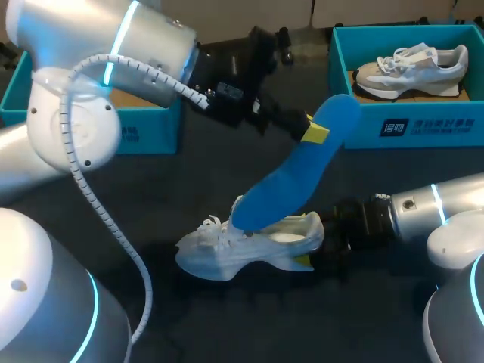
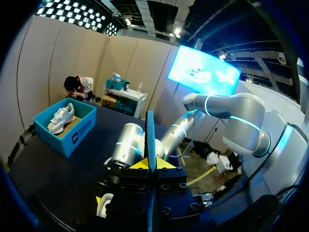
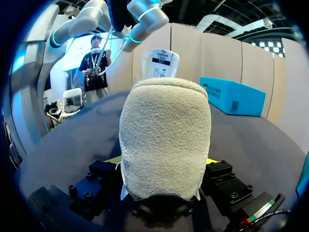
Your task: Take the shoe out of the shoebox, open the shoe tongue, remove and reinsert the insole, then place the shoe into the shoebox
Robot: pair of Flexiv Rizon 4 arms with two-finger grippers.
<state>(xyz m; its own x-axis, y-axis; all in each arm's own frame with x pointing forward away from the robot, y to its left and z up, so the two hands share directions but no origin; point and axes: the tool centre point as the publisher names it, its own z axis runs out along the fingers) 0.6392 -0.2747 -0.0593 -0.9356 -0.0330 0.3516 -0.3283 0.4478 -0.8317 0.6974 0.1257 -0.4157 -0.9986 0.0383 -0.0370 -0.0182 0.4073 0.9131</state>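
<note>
A white shoe stands upright on the dark table. My right gripper is shut on its heel. In the right wrist view the beige heel fills the gap between the fingers, with the tongue standing up ahead of it. A blue insole slants in the air above the shoe. My left gripper is shut on the insole near its upper end. In the left wrist view the insole shows edge-on between the yellow tips. The teal shoebox stands at the back right.
A second grey-white shoe lies inside the shoebox at the back right. Another teal box stands at the back left, partly behind my left arm. My right arm lies low across the table's right side.
</note>
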